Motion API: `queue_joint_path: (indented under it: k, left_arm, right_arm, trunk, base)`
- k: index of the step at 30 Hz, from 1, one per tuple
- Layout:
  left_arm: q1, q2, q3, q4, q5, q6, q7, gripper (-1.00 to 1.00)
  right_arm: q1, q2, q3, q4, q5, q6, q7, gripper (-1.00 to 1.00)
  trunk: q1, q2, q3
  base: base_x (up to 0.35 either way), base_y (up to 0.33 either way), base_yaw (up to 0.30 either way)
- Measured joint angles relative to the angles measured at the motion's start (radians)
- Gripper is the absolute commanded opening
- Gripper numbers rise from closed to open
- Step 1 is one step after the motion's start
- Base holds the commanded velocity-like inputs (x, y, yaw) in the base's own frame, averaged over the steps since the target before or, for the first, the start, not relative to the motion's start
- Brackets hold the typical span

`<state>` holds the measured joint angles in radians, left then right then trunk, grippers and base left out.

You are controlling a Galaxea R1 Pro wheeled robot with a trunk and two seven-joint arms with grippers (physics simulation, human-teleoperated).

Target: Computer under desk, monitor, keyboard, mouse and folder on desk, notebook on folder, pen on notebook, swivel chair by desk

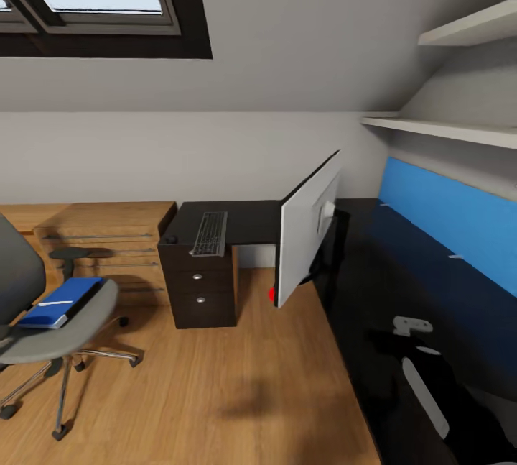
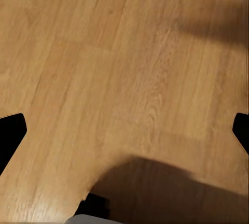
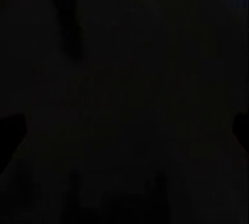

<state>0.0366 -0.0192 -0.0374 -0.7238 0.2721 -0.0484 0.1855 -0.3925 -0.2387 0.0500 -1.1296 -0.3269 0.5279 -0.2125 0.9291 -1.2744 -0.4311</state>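
The long black L-shaped table (image 1: 373, 285) with its bright blue back panel (image 1: 445, 213) ran along the right wall and turned across the far wall. The wide flat monitor (image 1: 307, 235), light grey back showing, stood tilted at the table's inner corner. The slim dark keyboard (image 1: 210, 233) lay on the far section above a dark drawer unit (image 1: 205, 285). The flat bright blue folder (image 1: 61, 301) rested on the seat of the grey padded swivel chair (image 1: 50, 328), well apart from the table on the wooden floor (image 1: 215, 393). The left jaws (image 2: 124, 130) stood wide over bare floor; the right jaws' dark tips (image 3: 124, 130) seemed wide too, over black tabletop.
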Motion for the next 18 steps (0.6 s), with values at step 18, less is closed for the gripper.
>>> queue_joint_path:
  k: [18]
  left_arm:
    - [0.000, 0.005, 0.001, -0.005, 0.001, -0.004, -0.002, 1.00]
  right_arm:
    - [-0.006, -0.004, -0.025, -0.012, 0.016, -0.025, 0.022, 1.00]
  trunk:
    - [0.000, 0.000, 0.000]
  base:
    - [-0.069, -0.340, 0.000]
